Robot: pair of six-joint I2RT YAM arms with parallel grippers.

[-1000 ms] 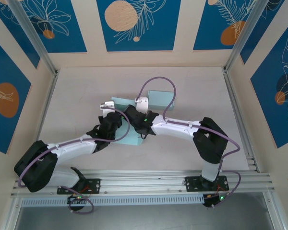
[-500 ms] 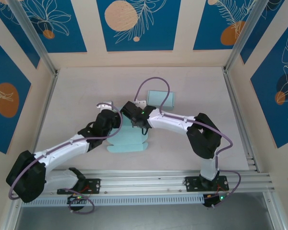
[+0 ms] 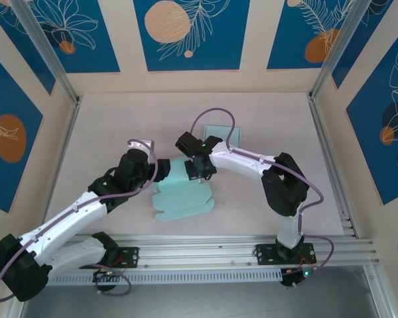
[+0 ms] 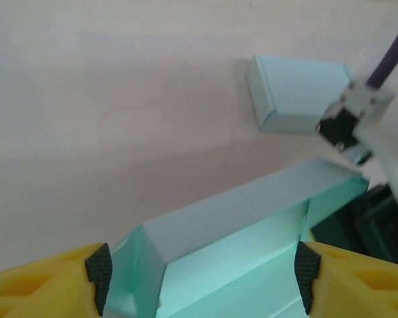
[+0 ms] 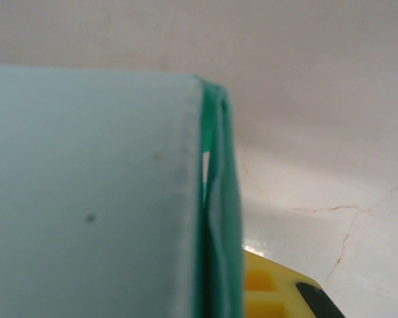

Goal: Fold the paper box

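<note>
The paper box (image 3: pixel 180 193) is pale teal and lies half-folded in the middle of the table, with scalloped flaps toward the near edge. My left gripper (image 3: pixel 158 167) is at its left far corner. In the left wrist view that gripper (image 4: pixel 202 283) is open, its black pads either side of a raised wall of the box (image 4: pixel 239 225). My right gripper (image 3: pixel 200 169) is shut on the box's far right edge. The right wrist view shows a doubled green edge of the box (image 5: pixel 219 218) pinched beside one yellow finger (image 5: pixel 278 291); the other finger is hidden behind the panel.
A second, folded teal box (image 3: pixel 220 136) lies farther back, also seen in the left wrist view (image 4: pixel 298 103). Metal frame posts (image 3: pixel 63 152) line both sides of the table. Purple cables (image 3: pixel 215 116) loop above the arms.
My left gripper has gone from shut to open and pulled back to the left. The box has come down toward the near edge and lies flatter. The right gripper has kept its hold.
</note>
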